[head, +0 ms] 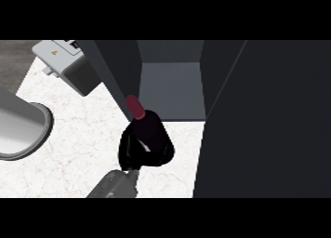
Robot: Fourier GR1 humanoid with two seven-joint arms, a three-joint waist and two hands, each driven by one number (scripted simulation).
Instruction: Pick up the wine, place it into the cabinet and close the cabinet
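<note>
**Wine [133, 106] held at cabinet mouth**

Right hand [146, 146] has its fingers curled round the lower end of the wine. The dark red top and dark body show, tilted up-left at the front edge of the open cabinet [172, 88]. The bottle is over the desk [72, 139], not yet inside. Door [264, 116] stands open at right.

White marbled counter [72, 139]; grey floor [7, 60] beyond.
</note>
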